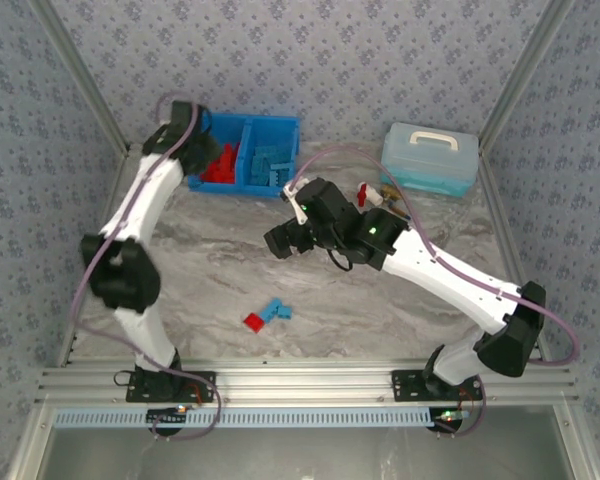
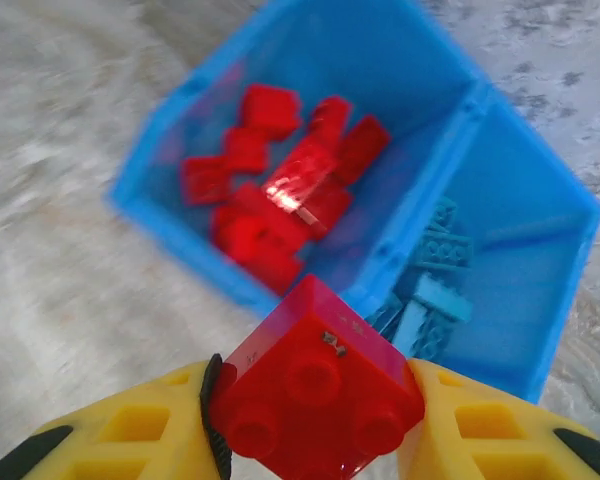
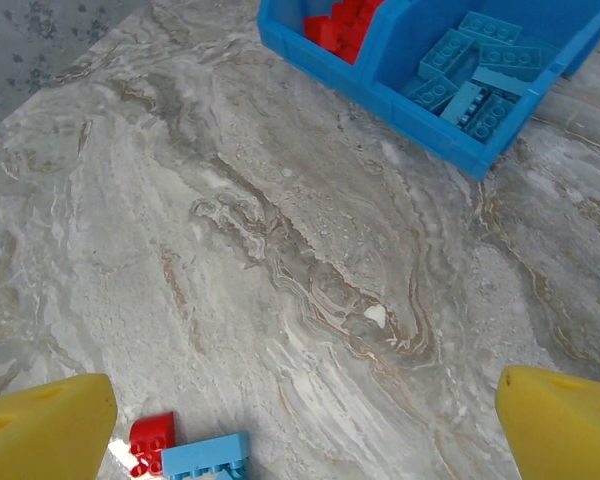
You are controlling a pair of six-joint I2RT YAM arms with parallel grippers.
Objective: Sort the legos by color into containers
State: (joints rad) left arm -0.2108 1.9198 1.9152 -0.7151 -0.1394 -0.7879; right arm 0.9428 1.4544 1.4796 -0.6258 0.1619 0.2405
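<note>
Top external: teal box (image 1: 430, 158), small bottle (image 1: 363, 194) stand right of blue bin (image 1: 270, 120).

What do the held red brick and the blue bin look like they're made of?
Red brick: likely hard moulded plastic, glossy; crisp studs and a sheen show it. Blue bin: probably plastic too, smooth, slightly shiny, with thin moulded walls.

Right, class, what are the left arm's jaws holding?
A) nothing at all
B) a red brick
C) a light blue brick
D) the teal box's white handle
B: the left wrist view shows a red brick pinched between the left arm's jaws, studs facing the camera, with the blue bin beyond it.
</note>
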